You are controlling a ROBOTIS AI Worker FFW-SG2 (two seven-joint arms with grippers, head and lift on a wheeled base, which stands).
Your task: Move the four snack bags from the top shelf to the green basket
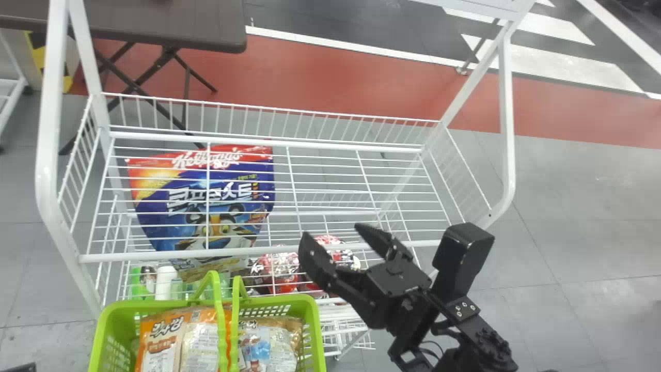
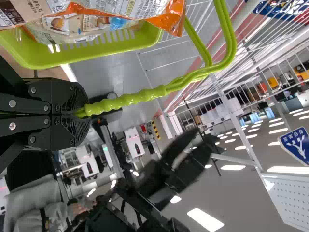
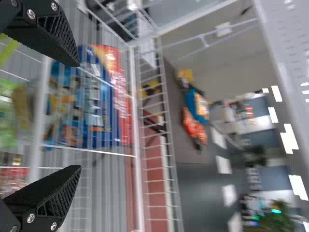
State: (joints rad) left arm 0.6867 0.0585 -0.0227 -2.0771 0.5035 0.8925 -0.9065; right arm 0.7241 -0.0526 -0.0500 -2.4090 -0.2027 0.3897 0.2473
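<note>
My right gripper (image 1: 333, 232) gaped wide, empty, shelf rail (image 1: 258, 251) seemingly below it, my left gripper (image 2: 79, 112) clasped the basket handle (image 2: 135, 98).

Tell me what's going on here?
The robot's left gripper is closed on the handle of the green basket, which has snack bags in it; can't tell if all four. The right gripper is open and empty, near the front edge of the wire shelf.

Dark folding table (image 1: 170, 20) on red and grey floor (image 1: 583, 206)
</note>
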